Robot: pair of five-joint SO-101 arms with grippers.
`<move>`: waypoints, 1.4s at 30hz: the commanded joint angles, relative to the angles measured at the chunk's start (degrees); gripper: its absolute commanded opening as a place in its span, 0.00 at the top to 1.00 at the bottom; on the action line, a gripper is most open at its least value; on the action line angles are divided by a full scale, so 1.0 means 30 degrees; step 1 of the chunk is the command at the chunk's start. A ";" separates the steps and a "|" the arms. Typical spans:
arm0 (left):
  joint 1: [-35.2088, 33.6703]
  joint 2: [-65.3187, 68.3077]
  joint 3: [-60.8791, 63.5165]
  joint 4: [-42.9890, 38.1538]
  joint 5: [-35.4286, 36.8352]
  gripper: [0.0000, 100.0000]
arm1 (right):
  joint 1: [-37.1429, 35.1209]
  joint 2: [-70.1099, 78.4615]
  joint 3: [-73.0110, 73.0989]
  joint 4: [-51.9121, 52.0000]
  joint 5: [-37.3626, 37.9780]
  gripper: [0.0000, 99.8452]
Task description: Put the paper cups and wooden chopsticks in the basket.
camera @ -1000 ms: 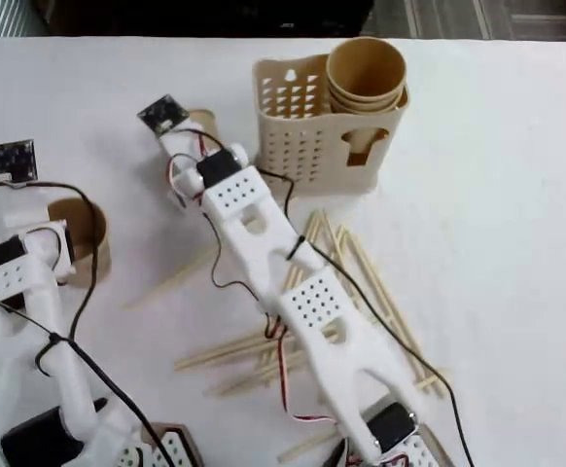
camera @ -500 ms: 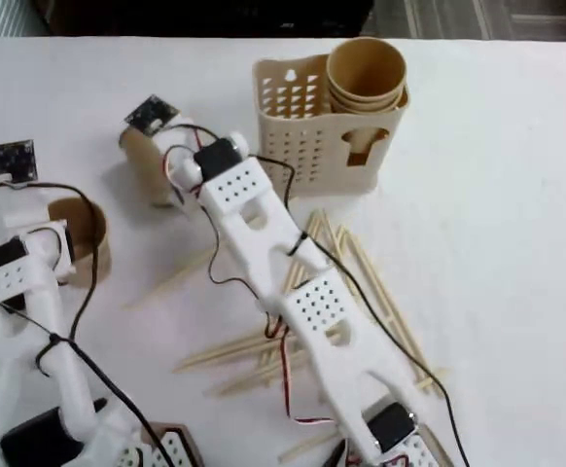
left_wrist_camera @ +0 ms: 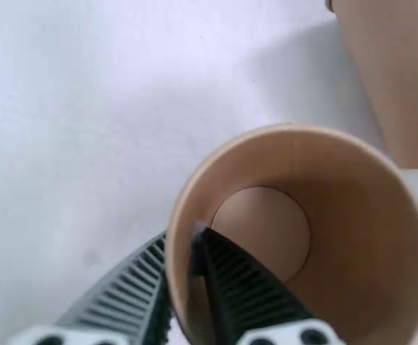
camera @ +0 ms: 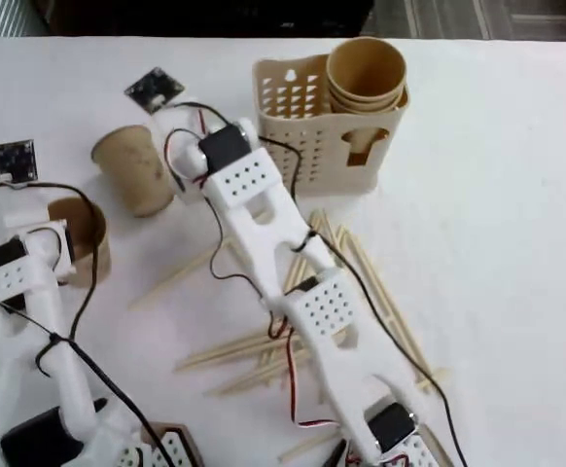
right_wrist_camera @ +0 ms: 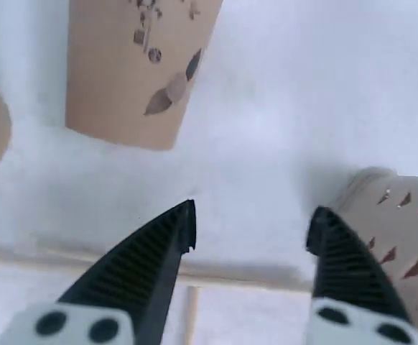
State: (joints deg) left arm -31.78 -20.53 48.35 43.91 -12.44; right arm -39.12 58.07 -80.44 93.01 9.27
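Printing: the loose paper cup (right_wrist_camera: 133, 68) carries a dark leaf-like motif and small specks on its tan wall; the marks are too blurred to read as writing.

Task objects: the loose paper cup lies or leans on the white table (camera: 497, 195) left of the basket (camera: 302, 126), with its wider end away from the right arm; whether it stands or lies on its side cannot be told. A second, held paper cup (left_wrist_camera: 295, 237) is plain tan inside with a round base, and sits upright near the table's left edge. The stacked paper cups (camera: 366, 73) sit nested in the far right corner of the perforated cream basket. The wooden chopsticks (camera: 220, 352) lie scattered on the table in front of the basket, partly under the right arm, with one stick (camera: 171, 280) apart to the left.

Tools: the right gripper (right_wrist_camera: 252, 215) is spread wide, grasping nothing, and points at the gap between loose cup and basket. The left gripper (left_wrist_camera: 187, 251) is clenched on the held cup's rim, one finger inside, one outside.

Change: half a second ago the loose cup was at the right gripper's tip; it now rests farther left, apart from it. The left arm, held cup, basket and stack keep their places.
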 commanded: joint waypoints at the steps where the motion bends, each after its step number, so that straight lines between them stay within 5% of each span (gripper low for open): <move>1: 0.0542 0.0249 0.0264 -0.0117 0.0147 0.98 | -0.0425 -0.1392 -0.0762 -0.1480 -0.2051 0.58; 23: 0.0542 0.0249 0.0293 -0.0059 0.0176 0.98 | -0.3414 0.4176 -0.0703 -0.9304 -0.1582 0.55; 31: 0.0542 0.0249 0.0293 -0.0059 0.0176 0.98 | -0.3150 0.4967 -0.0821 -0.9187 -0.0674 0.69; 42: 0.0542 0.0249 0.0293 -0.0147 0.0176 0.98 | -0.2037 0.3326 -0.3136 -0.4527 -0.0440 0.70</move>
State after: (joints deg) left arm -31.78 -20.53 48.35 43.91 -12.35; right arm -47.30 73.71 -84.66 74.99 7.34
